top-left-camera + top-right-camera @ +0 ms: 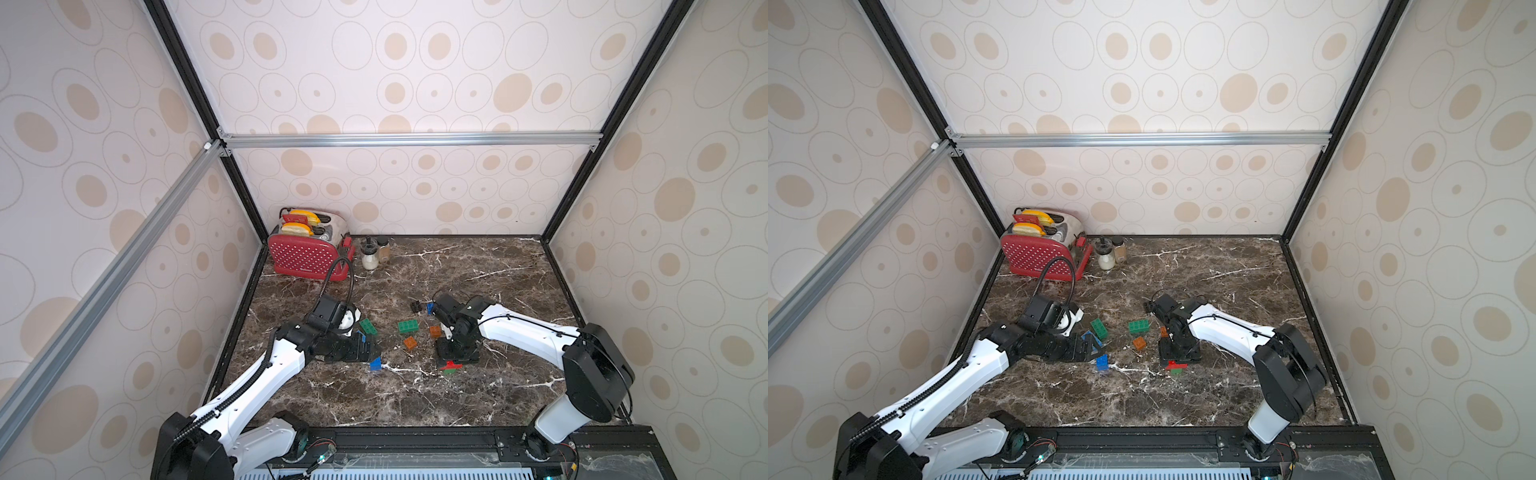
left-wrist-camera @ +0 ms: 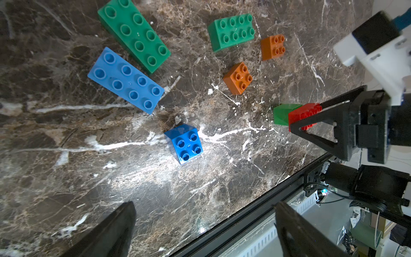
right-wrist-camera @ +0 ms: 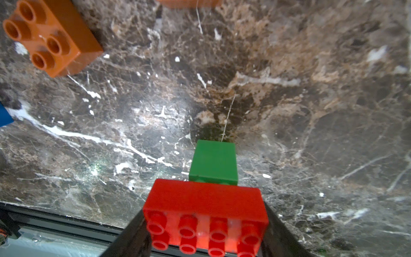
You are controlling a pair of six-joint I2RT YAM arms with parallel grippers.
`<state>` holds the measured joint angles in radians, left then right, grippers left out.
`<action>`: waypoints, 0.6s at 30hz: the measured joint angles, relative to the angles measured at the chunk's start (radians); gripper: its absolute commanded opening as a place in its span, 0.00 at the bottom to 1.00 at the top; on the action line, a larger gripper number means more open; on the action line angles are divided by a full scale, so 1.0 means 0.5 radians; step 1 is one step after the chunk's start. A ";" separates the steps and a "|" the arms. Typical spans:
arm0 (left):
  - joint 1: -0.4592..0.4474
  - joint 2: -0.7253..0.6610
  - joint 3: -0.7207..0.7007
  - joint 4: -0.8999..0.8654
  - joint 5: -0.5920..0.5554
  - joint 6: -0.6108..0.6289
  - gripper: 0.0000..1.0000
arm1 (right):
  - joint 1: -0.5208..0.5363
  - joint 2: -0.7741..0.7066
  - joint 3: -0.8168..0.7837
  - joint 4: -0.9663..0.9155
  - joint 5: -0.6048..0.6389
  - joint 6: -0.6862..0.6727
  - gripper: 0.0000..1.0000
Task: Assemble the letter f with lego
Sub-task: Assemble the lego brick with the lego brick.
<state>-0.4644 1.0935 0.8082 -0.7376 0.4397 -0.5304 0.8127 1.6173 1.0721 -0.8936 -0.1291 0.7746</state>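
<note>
10 lego bricks [image 1: 408, 326], 2 jars [image 1: 369, 255] and 1 toaster [image 1: 305, 257].

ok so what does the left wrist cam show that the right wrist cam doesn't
Only the left wrist view: the long green brick, the long blue brick, the shorter green brick, the small blue brick in full, and the open left gripper. Only the right wrist view: the red brick's studded face close up, the right gripper shut on it from both sides. Both: that red brick with a small green brick against it, a square orange brick, and the marble table.
</note>
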 measured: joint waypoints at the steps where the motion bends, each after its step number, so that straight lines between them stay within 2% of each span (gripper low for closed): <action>1: 0.000 0.000 0.000 0.000 0.000 0.001 0.99 | 0.000 0.002 -0.002 0.001 0.000 -0.003 0.58; 18: 0.000 -0.027 -0.004 0.000 -0.008 0.000 0.99 | 0.000 0.059 -0.006 -0.009 -0.007 -0.040 0.58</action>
<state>-0.4644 1.0798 0.8062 -0.7376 0.4358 -0.5304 0.8127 1.6466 1.0691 -0.8982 -0.1326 0.7544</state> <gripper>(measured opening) 0.992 0.675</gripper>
